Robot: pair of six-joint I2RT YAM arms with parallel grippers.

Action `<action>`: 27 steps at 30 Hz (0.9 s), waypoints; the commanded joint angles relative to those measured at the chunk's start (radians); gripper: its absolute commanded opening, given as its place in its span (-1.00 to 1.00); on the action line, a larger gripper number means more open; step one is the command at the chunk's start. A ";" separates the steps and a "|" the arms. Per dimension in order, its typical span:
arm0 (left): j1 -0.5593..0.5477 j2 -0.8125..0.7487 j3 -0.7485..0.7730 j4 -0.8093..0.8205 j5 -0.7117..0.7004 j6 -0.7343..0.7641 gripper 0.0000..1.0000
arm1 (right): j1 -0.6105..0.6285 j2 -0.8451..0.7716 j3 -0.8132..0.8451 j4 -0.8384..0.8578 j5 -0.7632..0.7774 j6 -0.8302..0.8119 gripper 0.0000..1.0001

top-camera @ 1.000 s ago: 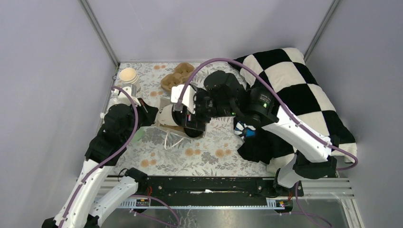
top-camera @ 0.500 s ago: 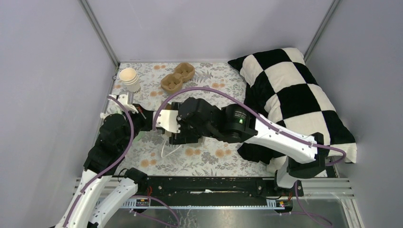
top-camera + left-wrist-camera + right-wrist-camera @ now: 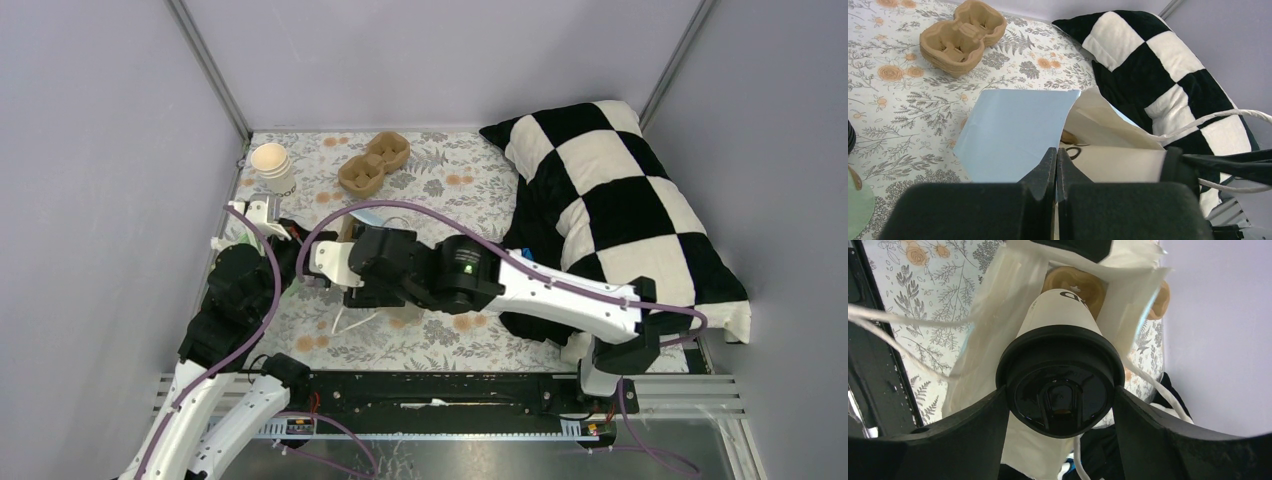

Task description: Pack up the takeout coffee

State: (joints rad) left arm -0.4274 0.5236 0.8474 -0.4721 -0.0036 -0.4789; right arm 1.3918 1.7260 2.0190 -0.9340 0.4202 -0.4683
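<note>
The takeout coffee, a white paper cup (image 3: 1060, 315) with a round black lid (image 3: 1063, 390), sits between the fingers of my right gripper (image 3: 1062, 395), which is shut on it at the lid. The cup's base points into the open mouth of the blue bag (image 3: 1013, 130), whose cream inside (image 3: 998, 340) surrounds it. A tan moulded shape (image 3: 1075, 282) shows deep in the bag. My left gripper (image 3: 1056, 152) is shut on the bag's upper edge. In the top view my right arm (image 3: 470, 280) covers most of the bag (image 3: 372, 213).
A brown cardboard cup carrier (image 3: 374, 162) and a stack of lidless cream cups (image 3: 272, 165) stand at the back left. A black-and-white checked pillow (image 3: 620, 200) fills the right side. The bag's white cord handles (image 3: 345, 318) trail toward the front. A mint-green plate lies near my left gripper.
My right arm has come down with the cup, bringing it from above the bag into its mouth. The left gripper keeps its hold on the bag's edge.
</note>
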 commanded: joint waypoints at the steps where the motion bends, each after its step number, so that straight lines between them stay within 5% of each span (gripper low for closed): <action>1: 0.004 -0.009 0.011 0.083 0.017 0.003 -1.00 | 0.016 0.052 0.047 0.046 0.075 0.063 -0.04; 8: 0.004 -0.007 0.018 0.065 0.048 0.002 -1.00 | 0.015 0.119 0.052 0.100 0.157 0.190 -0.05; 27: 0.004 -0.089 -0.025 0.045 0.092 -0.012 -1.00 | -0.059 -0.043 -0.358 0.532 0.152 0.337 -0.07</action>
State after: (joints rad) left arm -0.4229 0.4450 0.8238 -0.4801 0.0605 -0.4824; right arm 1.3609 1.7554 1.6901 -0.5396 0.5777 -0.1703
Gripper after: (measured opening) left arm 0.005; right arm 0.763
